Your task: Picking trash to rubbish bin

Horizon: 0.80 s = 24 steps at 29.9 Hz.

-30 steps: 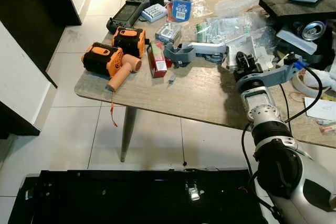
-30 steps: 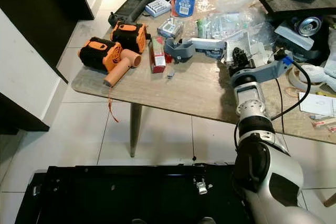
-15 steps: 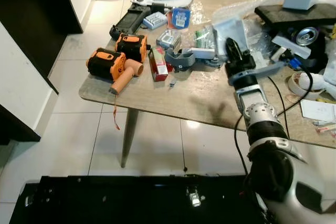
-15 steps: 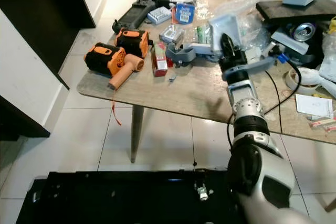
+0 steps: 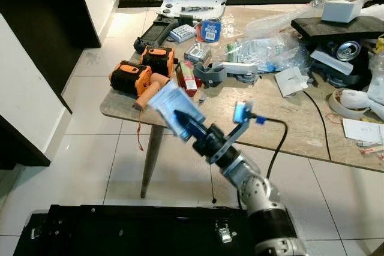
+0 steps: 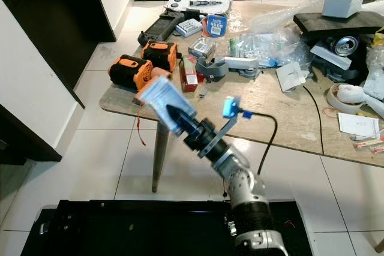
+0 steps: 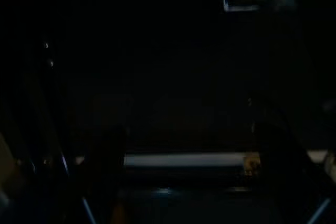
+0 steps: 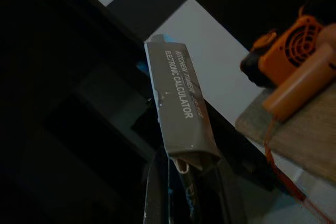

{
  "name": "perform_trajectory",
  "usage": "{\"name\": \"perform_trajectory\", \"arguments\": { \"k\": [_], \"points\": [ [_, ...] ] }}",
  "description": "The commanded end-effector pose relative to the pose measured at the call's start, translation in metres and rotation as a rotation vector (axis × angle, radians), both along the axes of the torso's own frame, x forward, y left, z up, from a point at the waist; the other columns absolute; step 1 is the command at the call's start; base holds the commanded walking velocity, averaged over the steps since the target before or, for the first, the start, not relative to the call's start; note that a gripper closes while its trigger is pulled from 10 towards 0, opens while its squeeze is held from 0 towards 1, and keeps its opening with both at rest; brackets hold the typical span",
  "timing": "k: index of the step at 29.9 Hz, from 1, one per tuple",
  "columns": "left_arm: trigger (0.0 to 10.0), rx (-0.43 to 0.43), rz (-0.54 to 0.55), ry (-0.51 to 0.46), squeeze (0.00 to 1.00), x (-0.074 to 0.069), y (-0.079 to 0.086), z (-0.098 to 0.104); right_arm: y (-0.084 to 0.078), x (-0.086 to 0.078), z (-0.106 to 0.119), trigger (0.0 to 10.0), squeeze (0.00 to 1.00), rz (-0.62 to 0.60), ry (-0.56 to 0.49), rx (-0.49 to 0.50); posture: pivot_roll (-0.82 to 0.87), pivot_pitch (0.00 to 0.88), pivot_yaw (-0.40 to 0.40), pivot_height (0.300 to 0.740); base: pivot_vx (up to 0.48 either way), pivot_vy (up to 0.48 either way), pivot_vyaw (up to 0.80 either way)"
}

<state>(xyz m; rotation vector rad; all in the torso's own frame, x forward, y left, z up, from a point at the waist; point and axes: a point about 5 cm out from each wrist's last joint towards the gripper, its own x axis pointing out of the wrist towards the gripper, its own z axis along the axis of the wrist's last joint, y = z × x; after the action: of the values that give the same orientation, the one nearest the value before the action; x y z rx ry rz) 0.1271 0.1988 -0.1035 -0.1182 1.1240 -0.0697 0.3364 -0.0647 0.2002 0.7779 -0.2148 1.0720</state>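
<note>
My right gripper (image 5: 187, 124) is shut on a flat grey-blue cardboard box (image 5: 173, 108), held in the air off the table's front edge, over the floor. In the right wrist view the box (image 8: 181, 109) reads "electronic calculator" and sticks up from between the black fingers (image 8: 156, 182). Behind the box on the table corner lie the orange tools (image 5: 135, 75). The left wrist view is very dark; only dim shapes and a pale strip (image 7: 184, 159) can be made out.
The wooden table (image 5: 240, 115) holds a red box (image 5: 191, 77), a grey plastic part (image 5: 210, 74), clear plastic bags (image 5: 264, 49), a drink can (image 5: 348, 50) and a tape roll (image 5: 343, 101). A black case (image 5: 120, 232) lies on the tiled floor below me. A white wall (image 5: 24, 94) stands left.
My right arm lifted the box off the table and swung it left and toward me, out past the table's front edge. The camera view has shifted as well.
</note>
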Motion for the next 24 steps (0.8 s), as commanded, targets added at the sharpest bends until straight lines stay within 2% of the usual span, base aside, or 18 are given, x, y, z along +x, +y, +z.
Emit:
{"name": "perform_trajectory", "arguments": {
  "k": [1, 3, 6, 8, 13, 16, 20, 22, 23, 24],
  "points": [
    [10.0, -0.037, 0.038, -0.299, 0.0, 0.074, -0.005, 0.033, 0.003, -0.003, -0.004, 10.0, 0.0, 0.006, 0.026, -0.006, -0.07, 0.187, 0.056, 0.74, 0.0, 0.0, 0.0],
    [10.0, -0.048, 0.039, -0.336, 0.0, 0.085, -0.007, 0.04, 0.01, -0.007, -0.009, 10.0, 0.0, 0.001, 0.048, -0.043, -0.07, 0.181, 0.051, 0.74, -0.126, 0.0, 0.0],
    [10.0, -0.047, 0.041, -0.343, 0.0, 0.088, -0.008, 0.041, 0.014, -0.006, -0.013, 10.0, 0.0, -0.017, 0.062, -0.079, -0.07, 0.176, 0.049, 0.74, -0.251, 0.0, 0.0],
    [10.0, -0.044, 0.045, -0.337, 0.0, 0.088, -0.008, 0.041, 0.015, -0.001, -0.019, 10.0, 0.0, -0.067, 0.082, -0.127, -0.07, 0.171, 0.047, 0.74, -0.259, 0.0, 0.0],
    [10.0, -0.034, 0.051, -0.314, 0.0, 0.083, -0.008, 0.037, 0.014, 0.004, -0.026, 10.0, 0.0, -0.136, 0.124, -0.169, -0.07, 0.158, 0.049, 0.74, -0.265, 0.0, 0.0],
    [10.0, -0.032, 0.056, -0.3, 0.0, 0.08, -0.008, 0.035, 0.015, 0.008, -0.036, 10.0, 0.0, -0.208, 0.152, -0.26, -0.07, 0.151, 0.048, 0.74, -0.27, 0.0, 0.0],
    [10.0, -0.034, 0.058, -0.301, 0.0, 0.081, -0.008, 0.036, 0.015, 0.012, -0.045, 10.0, 0.0, -0.265, 0.191, -0.32, -0.07, 0.149, 0.046, 0.74, -0.27, 0.0, 0.0],
    [10.0, -0.038, 0.062, -0.31, 0.0, 0.084, -0.009, 0.038, 0.011, 0.016, -0.063, 10.0, 0.0, -0.344, 0.247, -0.44, -0.07, 0.149, 0.043, 0.74, -0.27, 0.0, 0.0],
    [10.0, -0.038, 0.062, -0.31, 0.0, 0.084, -0.009, 0.038, 0.011, 0.016, -0.063, 10.0, 0.0, -0.344, 0.247, -0.44, -0.07, 0.149, 0.043, 0.74, -0.27, 0.0, 0.0],
    [10.0, -0.039, 0.064, -0.313, 0.0, 0.085, -0.009, 0.038, 0.009, 0.017, -0.071, 10.0, 0.0, -0.372, 0.26, -0.491, -0.07, 0.148, 0.042, 0.74, -0.27, 0.0, 0.0]
  ]
}}
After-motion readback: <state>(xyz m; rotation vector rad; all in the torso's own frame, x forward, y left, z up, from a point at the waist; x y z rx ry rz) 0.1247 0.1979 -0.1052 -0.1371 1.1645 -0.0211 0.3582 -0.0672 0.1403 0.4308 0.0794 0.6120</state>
